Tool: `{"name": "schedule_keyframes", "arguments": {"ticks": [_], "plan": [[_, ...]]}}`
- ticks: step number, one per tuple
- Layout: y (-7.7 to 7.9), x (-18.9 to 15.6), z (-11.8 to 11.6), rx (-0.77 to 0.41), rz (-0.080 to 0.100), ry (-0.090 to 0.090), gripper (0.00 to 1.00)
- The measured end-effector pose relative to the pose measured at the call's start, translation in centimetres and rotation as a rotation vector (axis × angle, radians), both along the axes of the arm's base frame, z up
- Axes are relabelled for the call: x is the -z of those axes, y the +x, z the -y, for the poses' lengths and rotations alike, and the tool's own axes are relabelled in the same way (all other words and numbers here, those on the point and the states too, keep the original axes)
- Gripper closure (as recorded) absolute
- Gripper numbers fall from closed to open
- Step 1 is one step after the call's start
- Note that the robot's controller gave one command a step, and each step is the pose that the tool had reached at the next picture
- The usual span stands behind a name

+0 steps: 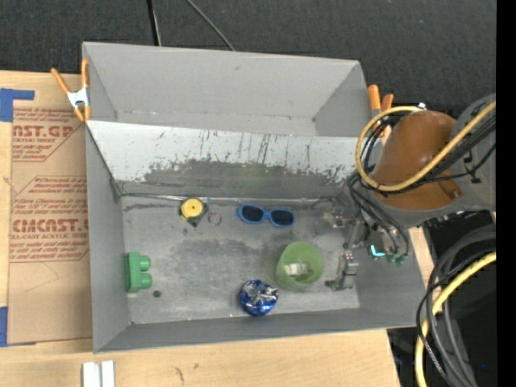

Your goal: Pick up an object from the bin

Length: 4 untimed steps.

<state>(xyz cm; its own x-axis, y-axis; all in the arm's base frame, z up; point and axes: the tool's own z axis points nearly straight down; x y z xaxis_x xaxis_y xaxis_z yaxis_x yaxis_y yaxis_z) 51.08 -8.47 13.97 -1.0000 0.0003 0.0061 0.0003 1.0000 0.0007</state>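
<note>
The grey metal bin (218, 95) sat on a wooden table, and its floor was scratched and worn. A few small things lay far apart on that floor. The gripper (342, 276) was down low at the right end of the bin. I could not tell if it was open or closed, and nothing could be seen held in it.

The thing closest to it was a pale green cup (300, 265), lying near the front wall, just beside the gripper on its left. It looked like thin plastic, so it was probably light and a bit bendy. It was round, so it might roll or slip away if pushed from one side. The rim looked like the best place to grab it, one side in and one side out.

A shiny blue and white ball (258, 297) lay near the cup, farther left. Blue sunglasses (265, 214) and a little yellow wheel (192, 209) lay by the back wall. A green block (138, 272) sat far away at the left end.
</note>
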Motion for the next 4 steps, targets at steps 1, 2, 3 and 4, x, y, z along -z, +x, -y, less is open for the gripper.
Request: {"name": "schedule_keyframes", "arguments": {"ticks": [1,2,3,4], "plan": [[0.3,7.4,-5.2,0.018,-0.003,0.0,0.0],[0.4,7.0,-5.0,0.022,0.005,-0.001,1.0],[-0.6,-10.0,-5.9,0.014,0.016,0.0,1.0],[-0.7,-9.6,-5.8,0.014,0.008,-0.001,0.0]]}}
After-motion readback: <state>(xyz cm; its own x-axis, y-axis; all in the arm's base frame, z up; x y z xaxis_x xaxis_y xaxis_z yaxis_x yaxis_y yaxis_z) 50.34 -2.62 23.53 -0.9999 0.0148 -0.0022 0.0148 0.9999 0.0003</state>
